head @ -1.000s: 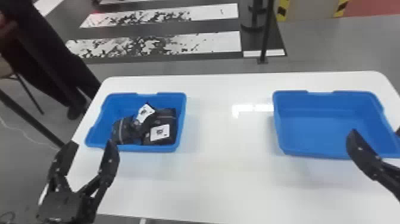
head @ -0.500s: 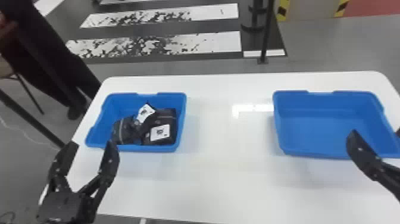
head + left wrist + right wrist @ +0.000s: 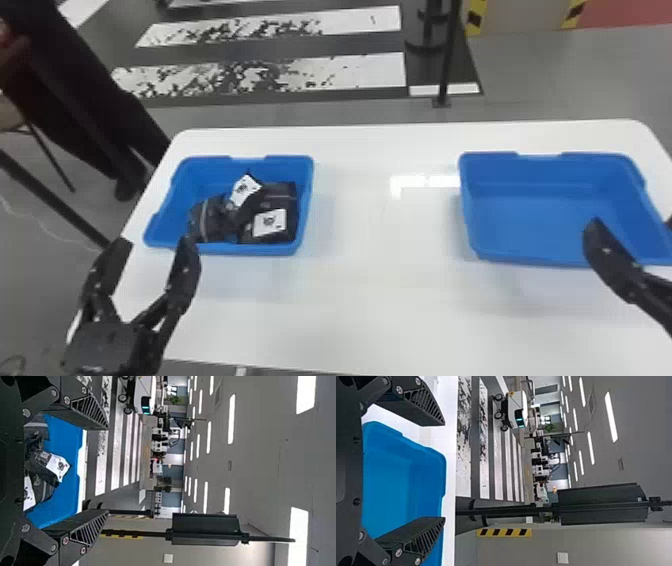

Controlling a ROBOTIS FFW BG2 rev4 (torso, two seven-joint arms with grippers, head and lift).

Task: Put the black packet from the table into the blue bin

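At the white table [image 3: 375, 310], fingers apart on left gripper [image 3: 157, 242] and right gripper [image 3: 443, 471], we should clear the left blue bin [image 3: 250, 248] gently, leaving its black packets [image 3: 281, 201] undisturbed.

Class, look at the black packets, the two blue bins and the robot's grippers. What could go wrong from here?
The black packets lie heaped together in the left blue bin, so the open left gripper might pinch two or drag a neighbour along.

That gripper hovers by the bin's near side; a low reach could bump the rim.

With a second blue bin on the right, a packet might end up in the wrong one.
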